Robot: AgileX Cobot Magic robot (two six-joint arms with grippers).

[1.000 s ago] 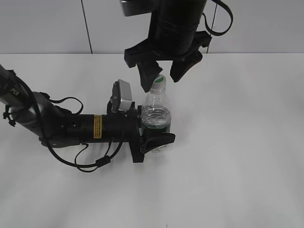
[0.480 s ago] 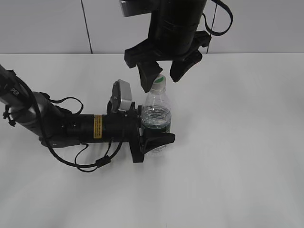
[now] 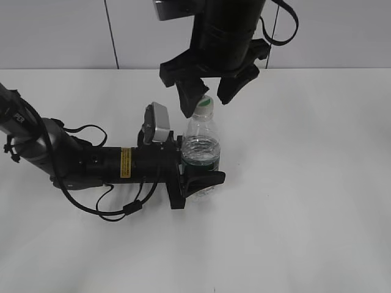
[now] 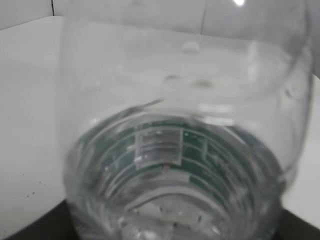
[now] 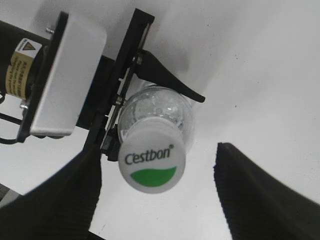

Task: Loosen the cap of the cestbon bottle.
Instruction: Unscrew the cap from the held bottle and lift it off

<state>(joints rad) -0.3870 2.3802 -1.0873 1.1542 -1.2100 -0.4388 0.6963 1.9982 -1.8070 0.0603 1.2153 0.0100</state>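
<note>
Nothing had visibly moved: left pincer [image 3: 198,178] clamped the cestbon bottle [image 3: 201,152] upright on the desk [image 3: 305,183]; right pincer [image 3: 208,91] hung wide over the cap [image 3: 204,107]. It should centre before closing.

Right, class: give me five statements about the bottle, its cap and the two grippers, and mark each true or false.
1. The left gripper clamps the bottle low on its body. True.
2. The bottle lies on its side. False: it stands upright.
3. The right gripper is shut on the cap. False: its fingers are spread either side of it, clear of it.
4. The cap is on the bottle. True.
5. The bottle is empty. False: water shows inside.
</note>
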